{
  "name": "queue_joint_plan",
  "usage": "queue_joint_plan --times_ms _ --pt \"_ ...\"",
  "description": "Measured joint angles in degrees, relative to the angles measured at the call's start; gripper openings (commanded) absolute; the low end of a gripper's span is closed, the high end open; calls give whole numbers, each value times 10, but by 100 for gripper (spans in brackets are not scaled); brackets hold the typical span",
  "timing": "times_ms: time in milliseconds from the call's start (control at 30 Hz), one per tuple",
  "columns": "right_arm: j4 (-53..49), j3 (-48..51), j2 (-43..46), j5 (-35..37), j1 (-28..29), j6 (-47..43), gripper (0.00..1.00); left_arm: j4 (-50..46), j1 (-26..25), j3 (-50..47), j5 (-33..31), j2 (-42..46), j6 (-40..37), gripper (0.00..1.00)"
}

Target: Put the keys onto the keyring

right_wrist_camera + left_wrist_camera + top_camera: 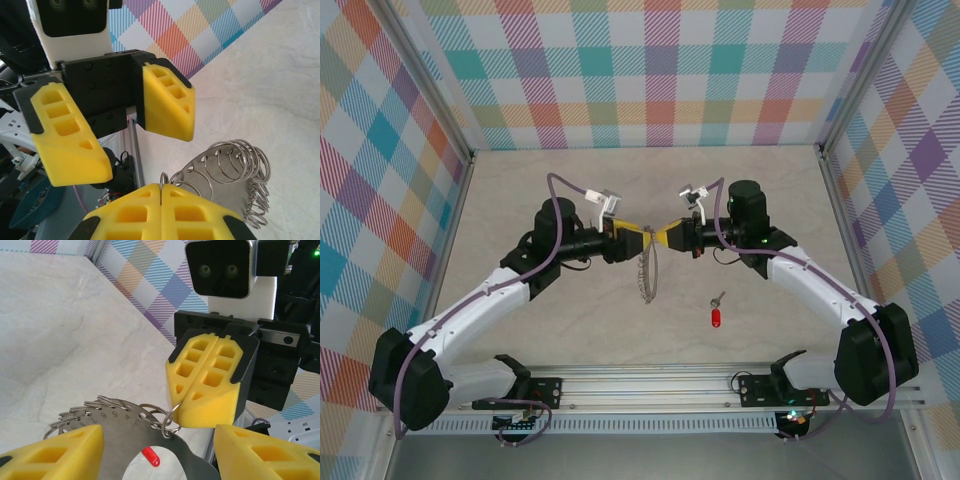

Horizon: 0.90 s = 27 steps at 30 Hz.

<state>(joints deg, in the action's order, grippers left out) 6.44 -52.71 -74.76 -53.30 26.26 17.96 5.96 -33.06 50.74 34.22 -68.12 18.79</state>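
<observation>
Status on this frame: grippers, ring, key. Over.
Right gripper shut on a keyring loop. Left gripper open, straddling the keyring's edge. Key lying loose on the table, untouched. Nothing blocking it.

right gripper [161, 192] pinching keyring [200, 169] loop | left gripper [142, 150] facing, jaws apart

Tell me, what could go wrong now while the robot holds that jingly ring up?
1. The right gripper is shut on just one small loop of the keyring, and the left gripper is open, not gripping it. The ring could slip out and drop.
2. The key lies on the table, away from both grippers. Fetching it probably means one arm leaving the ring, which might then swing or fall.
</observation>
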Motion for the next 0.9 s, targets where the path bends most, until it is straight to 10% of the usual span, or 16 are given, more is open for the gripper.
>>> queue_joint_plan --times_ms 333,900 --pt "46 0 -25 -36 0 40 0 18 0 0 39 -24 17 52" --pt "63 0 -44 -54 -1 56 0 54 4 -8 58 -35 38 9"
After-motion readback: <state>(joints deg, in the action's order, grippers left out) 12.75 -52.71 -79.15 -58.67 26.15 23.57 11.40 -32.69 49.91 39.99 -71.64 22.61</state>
